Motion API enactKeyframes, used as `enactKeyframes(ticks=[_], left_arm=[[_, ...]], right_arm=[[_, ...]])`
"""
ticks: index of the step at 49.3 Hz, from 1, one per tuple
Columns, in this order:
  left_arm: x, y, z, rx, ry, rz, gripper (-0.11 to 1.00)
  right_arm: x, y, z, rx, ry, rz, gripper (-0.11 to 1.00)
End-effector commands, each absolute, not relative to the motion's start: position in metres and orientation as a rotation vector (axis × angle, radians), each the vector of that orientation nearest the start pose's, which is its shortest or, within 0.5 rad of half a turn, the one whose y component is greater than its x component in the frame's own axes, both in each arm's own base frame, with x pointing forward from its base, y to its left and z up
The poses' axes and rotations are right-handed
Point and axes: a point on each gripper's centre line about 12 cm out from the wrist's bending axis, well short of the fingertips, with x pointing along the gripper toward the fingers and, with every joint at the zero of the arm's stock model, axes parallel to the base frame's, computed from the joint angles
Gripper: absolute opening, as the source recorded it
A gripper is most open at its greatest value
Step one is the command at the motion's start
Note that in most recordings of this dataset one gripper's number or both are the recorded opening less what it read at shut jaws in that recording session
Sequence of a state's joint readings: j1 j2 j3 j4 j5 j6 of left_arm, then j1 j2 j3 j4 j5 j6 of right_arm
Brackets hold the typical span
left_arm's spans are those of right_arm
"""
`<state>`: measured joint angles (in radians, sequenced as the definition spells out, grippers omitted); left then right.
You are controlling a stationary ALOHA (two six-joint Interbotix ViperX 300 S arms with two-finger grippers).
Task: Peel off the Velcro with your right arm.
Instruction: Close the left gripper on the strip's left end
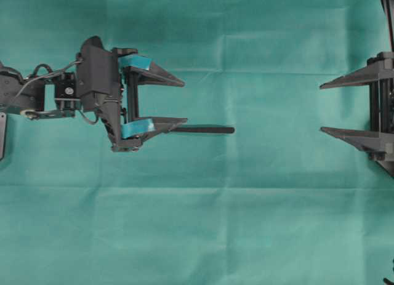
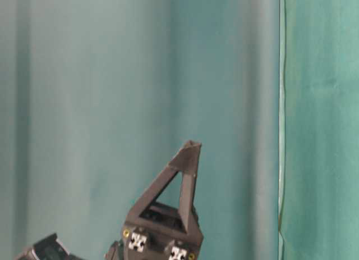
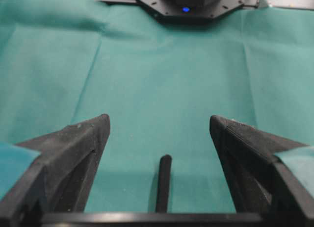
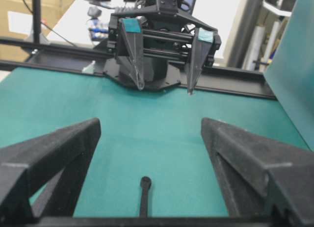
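**Tech 1:** Fingers (image 1: 161, 75) of the left gripper (image 1: 184, 101), the pair with teal tape, stand wide apart and clamp nothing. Right side status?

**Tech 2:** Right gripper (image 1: 321, 108) has plain black fingers (image 1: 348, 80), likewise spread apart and empty. It sits at the right edge of the overhead view, and its arm is cut off by the frame.

**Tech 1:** Surface and room?

**Tech 2:** A table (image 1: 203, 223) covered in creased teal cloth. The right wrist view shows a black rail along the far edge, then cardboard boxes (image 4: 17, 13) and a bright, cluttered room beyond. A teal curtain (image 2: 84, 103) fills the table-level view.

**Tech 1:** Velcro position?

**Tech 2:** The Velcro (image 1: 203, 130) lies flat on the cloth between the two grippers, well apart from the right one. Its long axis runs left to right in the overhead view. One end meets the tip of the lower left finger; whether they touch cannot be told. The free end points toward the right gripper.

**Tech 1:** Limits?

**Tech 2:** The two layers cannot be made out. Both wrist views cut off the strap's near end behind the gripper frame.
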<state>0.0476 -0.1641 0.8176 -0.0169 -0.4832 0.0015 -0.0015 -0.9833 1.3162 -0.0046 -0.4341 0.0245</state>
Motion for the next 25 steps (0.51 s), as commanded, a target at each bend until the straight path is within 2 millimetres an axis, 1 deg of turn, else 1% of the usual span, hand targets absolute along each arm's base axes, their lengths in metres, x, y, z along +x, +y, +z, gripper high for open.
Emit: enactKeyframes(ticks=[1,6,16,25], left_arm=[[0.372,0.019,0.242,-0.020,0.179,0.058,0.90],[0.379,0.019,0.243,-0.024,0.279,0.056,0.90],[0.389,0.018,0.238,-0.027,0.550,0.048,0.90],[0.397,0.015,0.230,-0.028,0.739,0.037,0.90]], right_arm=[[0.186,0.000,0.261,0.020,-0.114,0.001,0.68],[0.186,0.000,0.261,0.020,-0.114,0.001,0.68],[0.186,0.000,0.261,0.020,-0.114,0.001,0.68],[0.186,0.000,0.260,0.020,-0.112,0.001,0.68]])
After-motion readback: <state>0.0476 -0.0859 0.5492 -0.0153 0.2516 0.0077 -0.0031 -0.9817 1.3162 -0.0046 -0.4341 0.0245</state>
